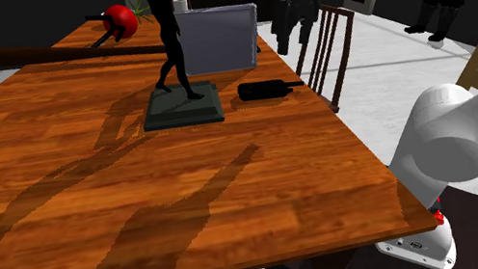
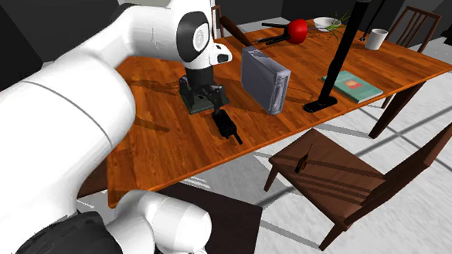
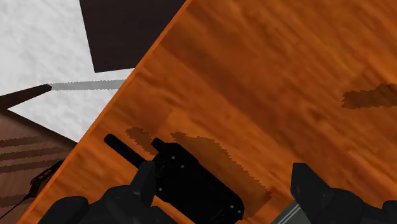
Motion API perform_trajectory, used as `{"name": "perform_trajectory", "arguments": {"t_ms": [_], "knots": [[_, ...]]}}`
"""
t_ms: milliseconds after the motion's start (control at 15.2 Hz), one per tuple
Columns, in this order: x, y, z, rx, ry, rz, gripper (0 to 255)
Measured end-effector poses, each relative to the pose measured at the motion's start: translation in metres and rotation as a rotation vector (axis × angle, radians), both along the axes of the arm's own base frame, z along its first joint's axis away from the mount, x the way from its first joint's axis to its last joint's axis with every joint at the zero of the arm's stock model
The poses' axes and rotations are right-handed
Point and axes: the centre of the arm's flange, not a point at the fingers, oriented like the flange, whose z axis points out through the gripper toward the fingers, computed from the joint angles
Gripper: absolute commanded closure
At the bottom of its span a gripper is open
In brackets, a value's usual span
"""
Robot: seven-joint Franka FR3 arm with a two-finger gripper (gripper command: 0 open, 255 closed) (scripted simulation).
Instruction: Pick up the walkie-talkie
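The two black fingers stand wide apart, clasping nothing, and the gripper hangs low over the walkie-talkie. This black set lies flat on the wooden table between the fingers. It lies much nearer one finger than the other; whether that finger touches its side cannot be told. Its thin antenna points toward the table's edge, beyond which the wrist view shows pale floor and part of a brown chair. In the second exterior view the gripper is just above the walkie-talkie, which lies close to the near edge of the table. In the shoulder view the walkie-talkie lies near the right edge of the table, just beside the dark square base of a black figurine, antenna toward the edge. Behind both stands a grey box, upright, also seen in the second exterior view. Farther off are a red object, a white mug, a teal book and a black pole on a foot. A brown chair stands at the table's side.
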Motion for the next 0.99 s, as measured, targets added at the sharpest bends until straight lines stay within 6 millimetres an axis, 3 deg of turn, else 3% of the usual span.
{"name": "perform_trajectory", "arguments": {"t_ms": [198,726,990], "knots": [[0.007,-0.007,-0.010,-0.010,0.004,0.096,0],[0.056,-0.040,-0.089,-0.078,0.028,0.768,0],[0.065,-0.041,-0.111,-0.088,0.031,0.857,0]]}}
